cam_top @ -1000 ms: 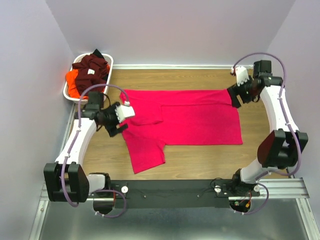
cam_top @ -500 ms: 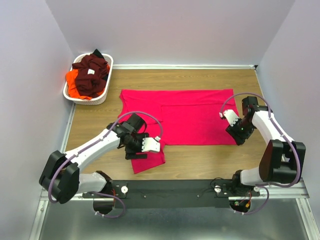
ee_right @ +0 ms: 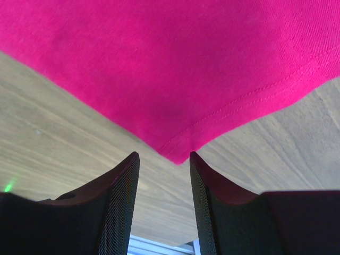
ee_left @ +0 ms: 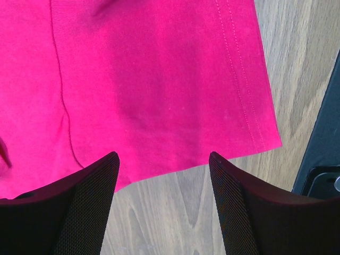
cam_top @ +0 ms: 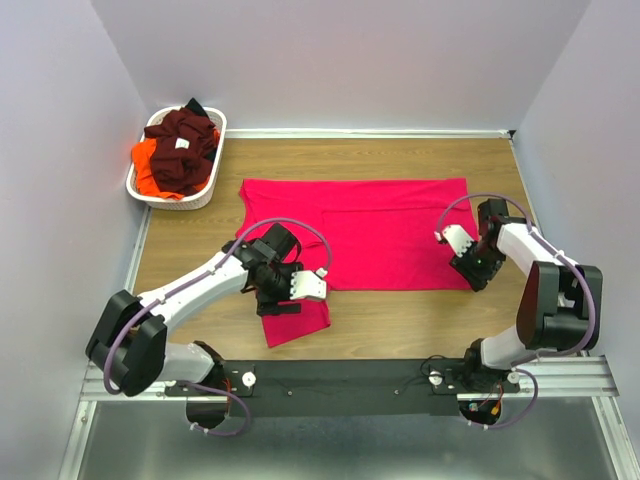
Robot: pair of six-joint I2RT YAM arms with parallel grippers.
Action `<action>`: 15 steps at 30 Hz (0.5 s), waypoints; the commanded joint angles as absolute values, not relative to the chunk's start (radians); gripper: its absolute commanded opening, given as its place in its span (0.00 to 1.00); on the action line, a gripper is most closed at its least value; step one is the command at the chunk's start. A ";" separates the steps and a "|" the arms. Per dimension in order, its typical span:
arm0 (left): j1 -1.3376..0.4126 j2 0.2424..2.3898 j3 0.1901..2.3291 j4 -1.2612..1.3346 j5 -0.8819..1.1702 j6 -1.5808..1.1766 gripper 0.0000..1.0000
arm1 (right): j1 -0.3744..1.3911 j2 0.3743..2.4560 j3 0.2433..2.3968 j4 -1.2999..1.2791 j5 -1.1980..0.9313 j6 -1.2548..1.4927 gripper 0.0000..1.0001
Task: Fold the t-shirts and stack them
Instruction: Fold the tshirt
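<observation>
While both of my pairs of fingers stand apart and grip nothing, each pair is aimed at an edge of the pinkish-red t-shirt (cam_top: 390, 230), which lies spread flat in the middle of the wooden table (cam_top: 420, 320). My left gripper (ee_left: 162, 159) hovers at the hem of the sleeve part that reaches toward the bottom of the top view. In its wrist view the hem runs just between the two tips, with bare wood below it. I judge that I hold it so in order to pinch this edge and fold the sleeve inward. My right gripper (ee_right: 163, 155) is set at the lower right corner of the same shirt. The corner points exactly into the gap between the tips, so closing there should catch it.

At the upper left of the top view the white basket (cam_top: 135, 185) holds the dark maroon t-shirt (cam_top: 185, 140) and the orange t-shirt (cam_top: 146, 165), well apart from my work.

I cannot tell if the tips touch the cloth or the wood, because no view shows the height. In the top view my left gripper covers part of the sleeve. Both wrist views cut off most of the shirt. How many shirts lie in the basket is not clear, as the pile is crumpled.
</observation>
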State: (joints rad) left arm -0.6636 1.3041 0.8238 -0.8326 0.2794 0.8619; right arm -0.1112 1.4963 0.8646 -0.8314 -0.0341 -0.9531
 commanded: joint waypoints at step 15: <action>-0.810 1.351 0.805 -0.864 0.180 0.736 0.78 | -0.098 1.588 0.821 -0.732 -0.006 -0.942 0.05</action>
State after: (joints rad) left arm -0.7471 1.3270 0.8227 -0.8448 0.2417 0.7956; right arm -0.1036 1.5478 0.8379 -0.7631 0.0010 -0.9501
